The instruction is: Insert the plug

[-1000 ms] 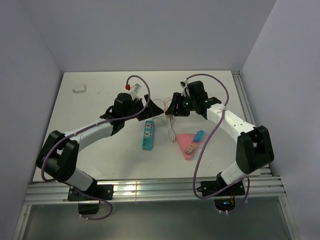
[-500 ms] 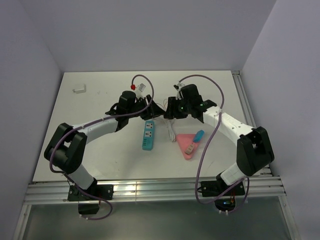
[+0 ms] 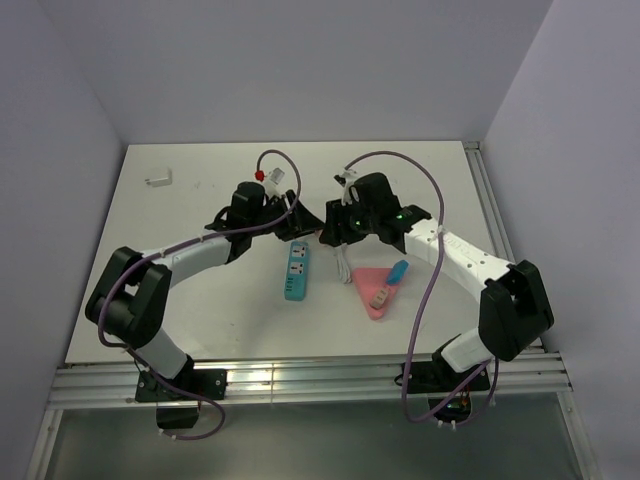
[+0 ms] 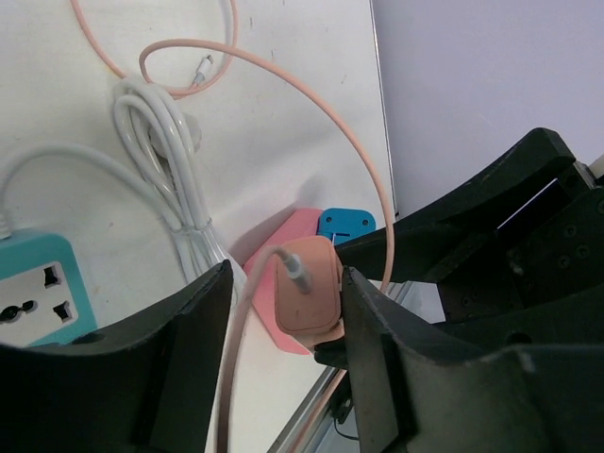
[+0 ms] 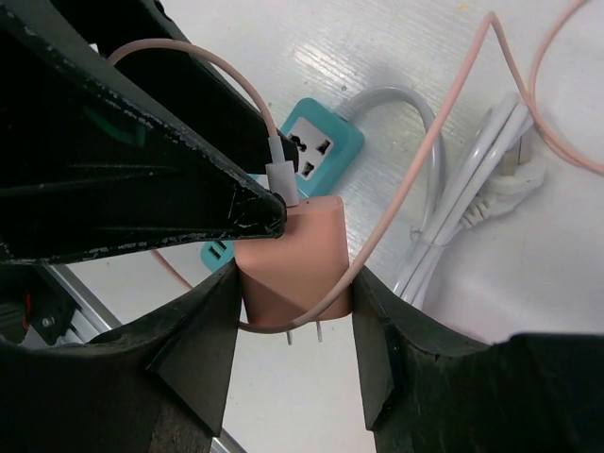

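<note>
Right gripper [image 5: 293, 283] shifted left, clenched on pink plug [image 5: 288, 253], prongs down, cable [image 5: 434, 127] attached; left gripper [image 4: 283, 321] partly closed, empty.

Pwr strip [image 3: 296, 271] L of wedge [image 3: 365, 281], cord coil [image 3: 343, 264] btwn.

Power strip [image 4: 38, 293] cropped at left-wrist edge; charger [image 5: 293, 255] hidden overhead.

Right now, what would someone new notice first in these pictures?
Both arms meet at mid-table: the right gripper clamps a pink charger, prongs down, its white cable plug by the tips of the left gripper. Just nearer the bases lies the teal power strip, beside a pink triangular piece.
</note>
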Action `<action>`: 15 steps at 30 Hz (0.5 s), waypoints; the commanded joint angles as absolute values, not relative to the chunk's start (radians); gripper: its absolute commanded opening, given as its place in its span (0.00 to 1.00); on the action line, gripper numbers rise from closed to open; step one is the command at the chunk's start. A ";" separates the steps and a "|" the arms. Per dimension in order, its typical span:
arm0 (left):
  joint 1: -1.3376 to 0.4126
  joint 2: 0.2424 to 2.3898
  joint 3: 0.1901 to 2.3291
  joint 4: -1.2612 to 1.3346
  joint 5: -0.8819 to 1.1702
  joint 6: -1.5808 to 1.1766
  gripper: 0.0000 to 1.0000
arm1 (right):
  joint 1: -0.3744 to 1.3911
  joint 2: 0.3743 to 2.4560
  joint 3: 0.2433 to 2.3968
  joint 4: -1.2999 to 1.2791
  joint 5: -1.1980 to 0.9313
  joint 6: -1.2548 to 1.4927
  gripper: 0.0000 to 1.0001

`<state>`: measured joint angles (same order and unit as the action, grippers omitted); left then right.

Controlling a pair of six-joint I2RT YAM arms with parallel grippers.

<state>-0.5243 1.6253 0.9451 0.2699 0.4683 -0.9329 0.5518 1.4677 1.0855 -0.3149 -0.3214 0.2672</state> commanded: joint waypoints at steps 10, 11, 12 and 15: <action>-0.506 1.618 0.916 0.385 0.685 -0.965 0.42 | 0.606 1.424 1.072 -0.235 -0.259 0.218 0.00; -0.506 1.618 0.910 0.394 0.699 -0.969 0.42 | 0.615 1.427 1.072 -0.232 -0.252 0.216 0.00; -0.506 1.620 0.907 0.402 0.722 -0.973 0.42 | 0.620 1.427 1.074 -0.232 -0.230 0.212 0.00; -0.508 1.618 0.899 0.400 0.730 -0.974 0.42 | 0.637 1.422 1.075 -0.222 -0.195 0.207 0.00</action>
